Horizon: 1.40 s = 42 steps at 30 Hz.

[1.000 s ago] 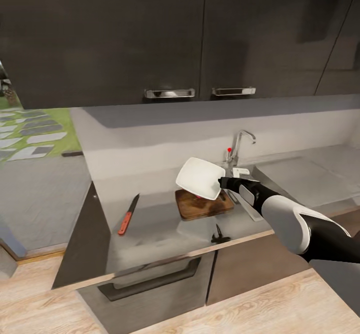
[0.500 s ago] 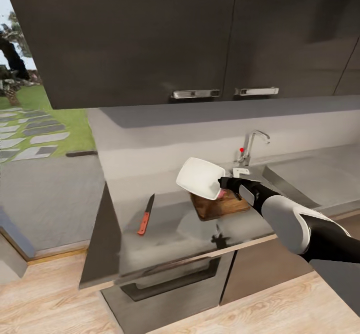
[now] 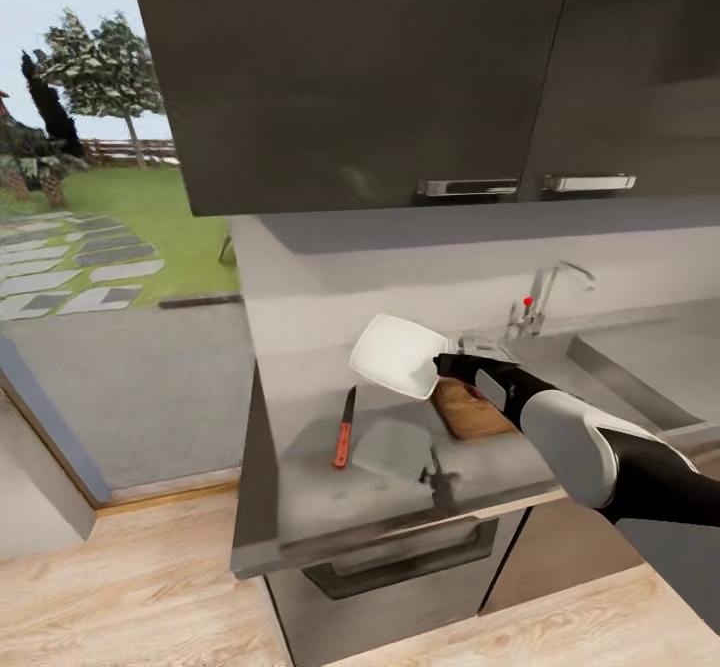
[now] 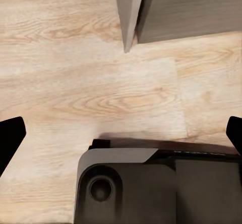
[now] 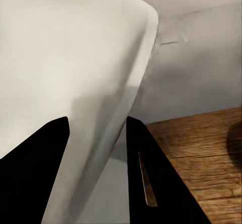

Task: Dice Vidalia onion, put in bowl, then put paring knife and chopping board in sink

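Your right gripper is clamped on the bowl's rim, holding it tilted above the countertop, between paring knife and chopping board. Left gripper spread wide, empty, over floor.

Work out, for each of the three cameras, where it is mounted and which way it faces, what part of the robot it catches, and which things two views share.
Head view: from the robot's head, facing forward and down at the countertop; shows the right gripper holding the bowl.
Left wrist view: on the left arm, facing down at the wood floor; shows dark fingertips at both edges.
Right wrist view: on the right arm, facing along its fingers; they clamp the bowl's rim.
Shared by the head and right wrist views: bowl and chopping board.
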### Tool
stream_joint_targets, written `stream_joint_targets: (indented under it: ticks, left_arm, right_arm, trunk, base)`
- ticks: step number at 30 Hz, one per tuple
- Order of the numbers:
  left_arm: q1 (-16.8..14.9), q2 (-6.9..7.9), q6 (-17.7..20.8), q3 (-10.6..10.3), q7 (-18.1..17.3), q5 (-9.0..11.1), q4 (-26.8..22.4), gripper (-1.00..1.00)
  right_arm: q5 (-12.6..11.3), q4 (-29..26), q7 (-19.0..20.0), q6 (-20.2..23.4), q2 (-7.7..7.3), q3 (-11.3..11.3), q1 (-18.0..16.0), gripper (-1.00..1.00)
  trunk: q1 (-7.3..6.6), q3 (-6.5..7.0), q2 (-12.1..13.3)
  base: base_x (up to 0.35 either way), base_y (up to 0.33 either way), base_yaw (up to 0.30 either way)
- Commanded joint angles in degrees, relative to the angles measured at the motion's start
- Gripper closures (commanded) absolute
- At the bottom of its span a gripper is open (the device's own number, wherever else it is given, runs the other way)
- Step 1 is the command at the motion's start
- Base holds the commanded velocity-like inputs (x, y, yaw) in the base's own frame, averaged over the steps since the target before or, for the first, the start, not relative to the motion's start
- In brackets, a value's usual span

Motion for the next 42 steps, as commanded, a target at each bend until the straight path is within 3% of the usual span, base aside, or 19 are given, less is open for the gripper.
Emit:
stream_joint_targets:
  ticks: [1,27,42]
  left_arm:
    - [-0.1,0.02,-0.2,-0.5,0.2,0.5,0.1,-1.00]
    - [-0.1,0.02,-0.2,-0.5,0.2,0.5,0.1,-1.00]
    - [-0.1,0.02,-0.2,-0.5,0.2,0.5,0.1,-1.00]
  right_arm:
    - [0.6,-0.1,0.2,0.3,-0.01,-0.7,-0.1,1.00]
    - [0.6,-0.1,0.2,0.4,0.00,-0.7,-0.1,1.00]
    - [0.6,-0.1,0.1,0.4,0.00,-0.7,-0.1,1.00]
  trunk:
    - [0.03,-0.14,-0.1]
    - [0.03,-1.11,-0.1]
    - [0.03,-1.45,-0.1]
  base:
    - [0.000,0.082,0.249]
    - [0.000,0.006,0.254]
    - [0.000,0.000,0.031]
